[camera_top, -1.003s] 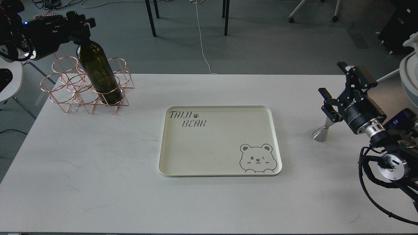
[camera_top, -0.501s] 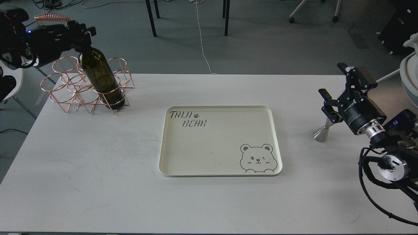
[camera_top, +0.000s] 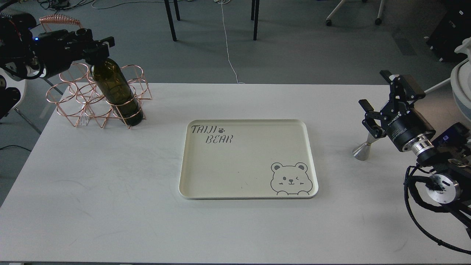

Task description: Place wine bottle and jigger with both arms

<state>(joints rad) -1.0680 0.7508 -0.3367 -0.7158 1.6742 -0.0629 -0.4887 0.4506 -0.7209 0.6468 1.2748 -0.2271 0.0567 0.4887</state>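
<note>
Head view, so starting at the business ends: the left gripper [camera_top: 96,51] is clamped on the neck of the wine bottle [camera_top: 114,92], way over at the far left corner of the white table [camera_top: 110,191]. That bottle is leaning, top toward the left, and its base sits inside a front ring of the copper wire rack [camera_top: 96,98], with a rack ring around its lower body. Can't tell if the base is actually resting on the table or just off it. On the other side, the right gripper [camera_top: 371,127] has its fingers open over the upper half of the jigger [camera_top: 362,149], near the right edge of the table. Only the lower silver cone shows below the fingers, wide end on the tabletop, and the jigger looks tilted a bit. Between the two, roughly mid-table, is a cream tray [camera_top: 247,189] with "TAIJI BEAR" lettering and a winking bear in its near right corner. Both bottle and jigger are well apart from the tray, one on each side. Past the table it's grey floor with chair legs [camera_top: 171,20] and a white cable [camera_top: 228,48]
</note>
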